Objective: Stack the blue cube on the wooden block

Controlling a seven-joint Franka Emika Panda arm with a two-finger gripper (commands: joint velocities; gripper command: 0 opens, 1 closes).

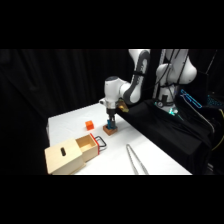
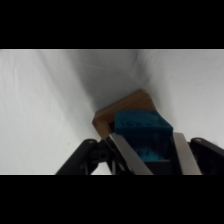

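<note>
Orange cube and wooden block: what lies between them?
Nothing: side view shows bare white table between the orange cube and the wooden block.

Your white desk [image 1: 155, 157] carries four items directly. The wooden block [image 1: 109, 131] sits near mid-desk. The orange cube [image 1: 89, 125] lies just beside it. The pale wooden box [image 1: 70, 154] occupies the near corner. Metal tongs [image 1: 136, 160] lie toward the front edge.
</note>
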